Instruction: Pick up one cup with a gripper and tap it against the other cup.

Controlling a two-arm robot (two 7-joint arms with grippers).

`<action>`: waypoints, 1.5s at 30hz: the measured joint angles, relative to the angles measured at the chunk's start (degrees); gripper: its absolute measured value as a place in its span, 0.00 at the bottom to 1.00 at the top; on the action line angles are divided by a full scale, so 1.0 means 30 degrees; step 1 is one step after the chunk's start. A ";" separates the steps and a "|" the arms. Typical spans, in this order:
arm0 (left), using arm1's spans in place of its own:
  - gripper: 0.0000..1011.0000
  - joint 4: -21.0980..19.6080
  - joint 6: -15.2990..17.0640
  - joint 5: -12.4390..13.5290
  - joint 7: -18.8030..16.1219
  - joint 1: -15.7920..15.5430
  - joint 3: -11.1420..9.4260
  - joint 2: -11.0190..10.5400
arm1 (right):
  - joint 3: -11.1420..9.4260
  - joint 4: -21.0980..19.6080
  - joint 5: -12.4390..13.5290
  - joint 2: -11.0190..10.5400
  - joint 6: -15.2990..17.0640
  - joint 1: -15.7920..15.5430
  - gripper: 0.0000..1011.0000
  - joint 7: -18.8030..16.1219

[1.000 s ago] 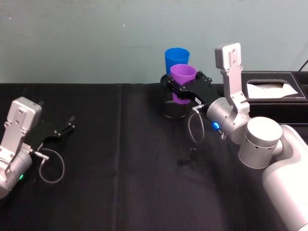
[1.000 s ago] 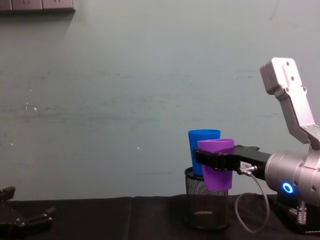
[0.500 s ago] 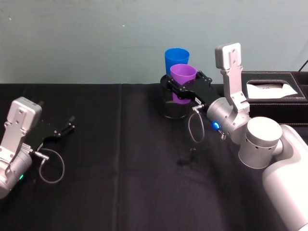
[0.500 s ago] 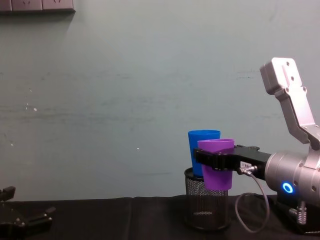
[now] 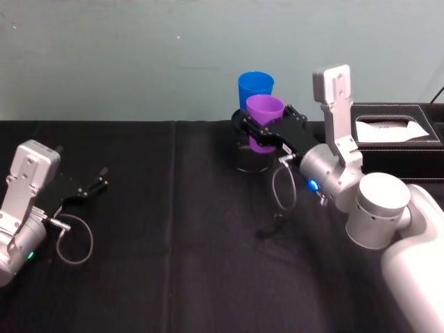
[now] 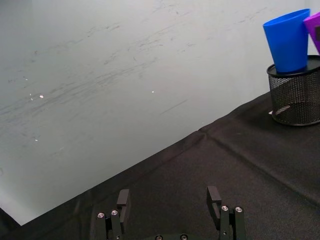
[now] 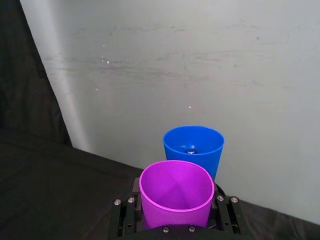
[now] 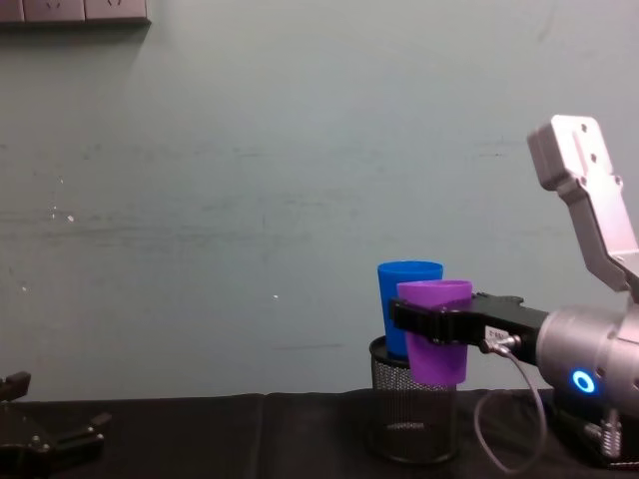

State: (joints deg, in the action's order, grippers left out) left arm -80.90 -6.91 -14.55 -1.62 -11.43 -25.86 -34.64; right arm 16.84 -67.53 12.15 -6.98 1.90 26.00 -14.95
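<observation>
In the head view, the right gripper (image 5: pixel 262 133) sits just right of centre in the upper half of the frame, its black jaws closed around the purple cup (image 5: pixel 263 122), which it holds upright in the air just in front of the blue cup (image 5: pixel 254 89); the blue cup stands on an upturned black mesh holder (image 5: pixel 252 154) on the black table (image 5: pixel 173 229). The left gripper (image 5: pixel 96 184) lies idle at the left edge, jaws apart and holding nothing. In the left wrist view the left gripper's fingers (image 6: pixel 214 199) stand apart at the bottom of the frame, with the blue cup and mesh holder at the upper right. The right wrist view puts the purple cup low in the centre, clamped from both sides, its rim round and its inside smooth and empty, with the blue cup close behind; whether they touch I cannot tell. In the chest view, right of centre, the two cups overlap, the purple one smooth and tapered, gripped about mid-height. To tap well, I judge a short, gentle nudge toward the blue cup's wall is best, keeping the purple cup upright so the blue cup is not tipped off the holder.
</observation>
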 joint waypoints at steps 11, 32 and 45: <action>0.99 0.0000 0.0000 0.0000 0.0001 0.0000 0.0000 0.0000 | -0.0181 -0.2746 0.0023 -0.0872 0.0497 -0.2426 0.72 0.0020; 0.99 0.0000 -0.0001 0.0000 0.0001 0.0000 0.0000 -0.0001 | 0.0599 -0.2966 -0.0702 -0.1692 -0.3169 -0.5492 0.72 -0.0917; 0.99 0.0000 0.0000 0.0000 0.0001 -0.0001 0.0000 -0.0001 | 0.0571 -0.2098 -0.0684 -0.1324 -0.3609 -0.5346 0.81 -0.1099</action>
State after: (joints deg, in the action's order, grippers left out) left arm -80.90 -6.91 -14.55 -1.62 -11.43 -25.86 -34.65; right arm 18.55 -73.82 10.10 -10.96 -8.92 9.96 -18.24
